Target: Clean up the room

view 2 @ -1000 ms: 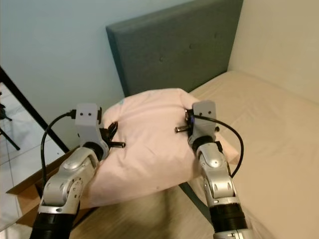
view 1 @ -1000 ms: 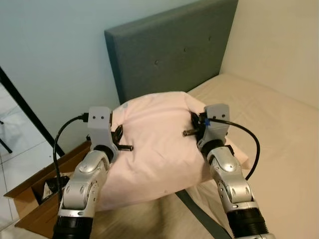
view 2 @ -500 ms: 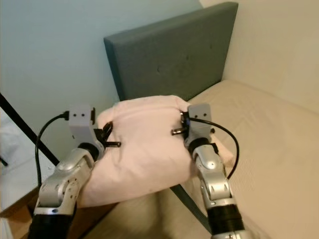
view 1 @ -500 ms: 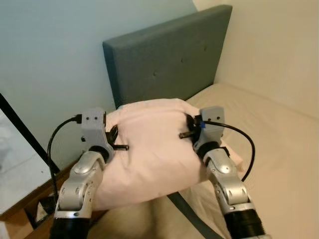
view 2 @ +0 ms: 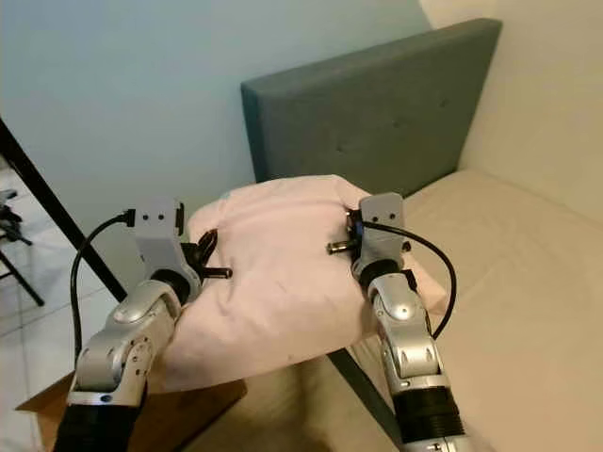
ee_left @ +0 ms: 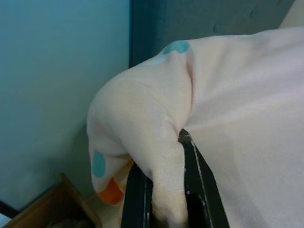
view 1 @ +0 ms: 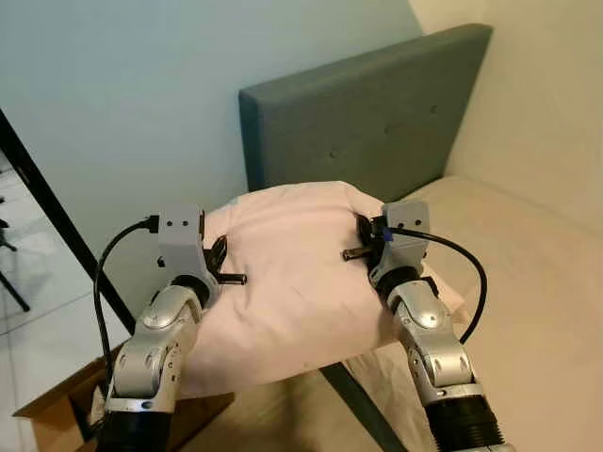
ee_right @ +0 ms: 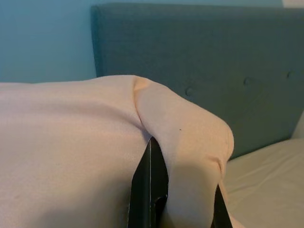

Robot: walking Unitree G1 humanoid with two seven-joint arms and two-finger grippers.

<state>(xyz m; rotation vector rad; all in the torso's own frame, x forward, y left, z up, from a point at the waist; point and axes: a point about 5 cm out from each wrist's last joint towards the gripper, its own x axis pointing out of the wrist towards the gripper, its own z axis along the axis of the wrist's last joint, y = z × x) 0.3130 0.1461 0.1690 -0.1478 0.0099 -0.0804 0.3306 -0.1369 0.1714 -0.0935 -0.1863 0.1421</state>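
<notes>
Left eye view: both arms carry a pink pillow in front of the headboard.
Left gripper is pinched on a fold at the pillow's left corner, fabric bunched between its black fingers. Right gripper is clamped the same way on the right corner, fabric between its fingers. Pillow hangs between the two grippers, held up at the near end of the bed, its top edge just below the grey-green headboard. Beige mattress lies to the right. Cardboard box sits on the floor lower left, beside a black pole leaning on the blue wall.
</notes>
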